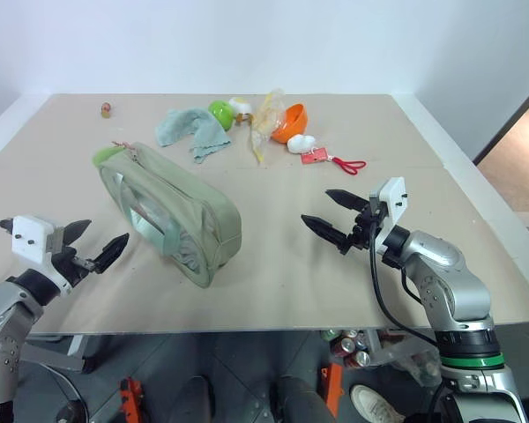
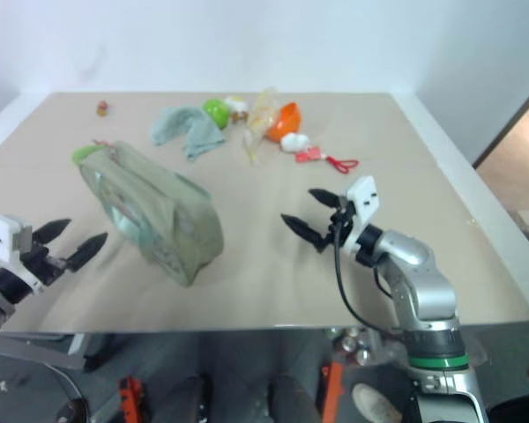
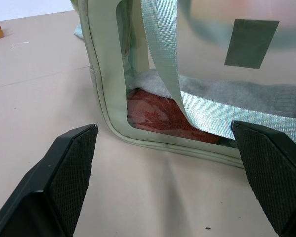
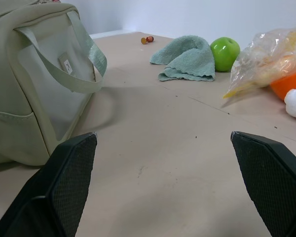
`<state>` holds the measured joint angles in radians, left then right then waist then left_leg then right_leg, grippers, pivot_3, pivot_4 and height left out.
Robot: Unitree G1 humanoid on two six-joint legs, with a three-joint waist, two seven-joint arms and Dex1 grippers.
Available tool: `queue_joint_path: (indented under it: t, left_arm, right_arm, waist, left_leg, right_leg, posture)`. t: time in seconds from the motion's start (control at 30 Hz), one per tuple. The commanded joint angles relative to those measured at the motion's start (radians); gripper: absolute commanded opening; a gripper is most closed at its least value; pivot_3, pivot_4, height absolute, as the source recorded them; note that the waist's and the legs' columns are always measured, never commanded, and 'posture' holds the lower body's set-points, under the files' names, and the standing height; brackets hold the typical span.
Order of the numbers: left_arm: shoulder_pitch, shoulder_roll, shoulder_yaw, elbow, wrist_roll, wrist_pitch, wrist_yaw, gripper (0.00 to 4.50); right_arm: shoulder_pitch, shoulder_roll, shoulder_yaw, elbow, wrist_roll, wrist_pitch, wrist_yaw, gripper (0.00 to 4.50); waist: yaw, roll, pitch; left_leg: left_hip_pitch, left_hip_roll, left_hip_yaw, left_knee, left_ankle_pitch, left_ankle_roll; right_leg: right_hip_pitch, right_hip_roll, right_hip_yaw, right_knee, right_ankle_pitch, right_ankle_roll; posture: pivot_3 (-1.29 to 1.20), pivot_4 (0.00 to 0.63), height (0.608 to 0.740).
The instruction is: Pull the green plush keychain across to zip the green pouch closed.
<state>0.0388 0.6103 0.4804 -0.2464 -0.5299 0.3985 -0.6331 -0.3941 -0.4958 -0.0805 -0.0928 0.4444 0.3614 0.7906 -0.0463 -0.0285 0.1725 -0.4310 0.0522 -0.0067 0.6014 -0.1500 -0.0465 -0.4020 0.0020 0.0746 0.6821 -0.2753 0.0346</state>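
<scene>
The green pouch (image 1: 172, 210) lies at an angle on the table's left half, with a clear window side and a webbing strap (image 3: 160, 59). At its far left end sits the green plush keychain (image 1: 106, 156), fuzzy and lime-green. My left gripper (image 1: 93, 244) hovers open just left of the pouch's near end, nothing between its fingers. Right of the pouch my right gripper (image 1: 333, 217) stands open and apart from it, pointing toward it. In the right wrist view the pouch (image 4: 34, 94) shows ahead on one side.
At the table's back lie a teal rag (image 1: 190, 128), a glossy green round toy (image 1: 220, 113), a crinkled plastic bag (image 1: 266, 119), an orange bowl (image 1: 291, 122) and a red tag (image 1: 322, 157). A small brown object (image 1: 106, 109) sits far left. Bare tabletop separates pouch and right gripper.
</scene>
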Motion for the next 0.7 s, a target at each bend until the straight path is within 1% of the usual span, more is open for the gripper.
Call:
queue_joint_path:
  t: [0.03,0.13,0.37,0.47,0.57,0.67,0.7]
  left_arm:
    - [-0.005,0.013,0.010,-0.045,-0.018,-0.002,0.002,4.48]
    - [-0.008,0.011,0.014,-0.062,-0.062,0.009,-0.029,4.48]
    - [0.000,0.035,0.025,-0.090,-0.103,0.020,-0.071,4.48]
    - [0.016,0.048,0.046,-0.132,-0.161,0.038,-0.105,4.48]
    - [0.079,0.107,0.072,-0.237,-0.269,0.103,-0.188,4.48]
    - [0.065,0.153,0.078,-0.300,-0.373,0.169,-0.185,4.48]
    - [0.066,0.164,0.074,-0.314,-0.385,0.178,-0.186,4.48]
  right_arm:
    - [-0.031,-0.009,-0.008,0.009,-0.008,-0.024,0.007,4.50]
    - [-0.044,-0.009,-0.011,0.027,-0.015,-0.028,0.002,4.50]
    - [-0.047,-0.004,-0.009,0.030,-0.012,-0.025,0.005,4.50]
    - [-0.058,-0.005,-0.007,0.023,0.004,-0.011,0.020,4.50]
    - [-0.127,0.003,0.004,-0.055,0.100,0.119,0.031,4.50]
    - [-0.211,0.037,0.050,-0.116,0.169,0.240,0.018,4.50]
    - [-0.236,0.050,0.071,-0.126,0.173,0.263,0.017,4.50]
  waist:
    - [0.000,0.000,0.000]
    - [0.000,0.000,0.000]
    - [0.000,0.000,0.000]
    - [0.000,0.000,0.000]
    - [-0.006,-0.002,0.002]
    - [-0.005,-0.001,0.003]
    - [-0.004,-0.002,0.003]
  left_leg:
    - [0.000,0.000,0.000,0.000,0.000,0.000]
    - [0.000,0.000,0.000,0.000,0.000,0.000]
    - [0.000,0.000,0.000,0.000,0.000,0.000]
    - [0.000,0.001,0.000,0.000,0.000,0.000]
    - [0.000,0.002,0.003,0.000,0.000,0.000]
    - [0.000,0.004,0.004,0.000,0.000,0.000]
    - [0.000,0.006,0.003,0.000,0.000,0.000]
  right_leg:
    - [0.000,0.000,0.000,0.000,0.000,0.000]
    - [0.000,0.000,0.000,0.000,0.000,0.000]
    - [0.000,0.000,0.000,0.000,0.000,0.000]
    - [0.000,0.001,0.000,0.000,0.000,0.000]
    - [-0.002,0.000,0.001,0.000,0.000,-0.001]
    - [-0.003,0.002,0.001,0.000,0.002,-0.003]
    - [-0.003,0.005,0.001,0.000,0.002,-0.004]
  posture:
    - [0.00,0.150,0.740]
    - [0.00,0.150,0.740]
    - [0.00,0.150,0.740]
    - [0.00,0.150,0.740]
    - [0.00,0.150,0.740]
    - [0.00,0.150,0.740]
    - [0.00,0.150,0.740]
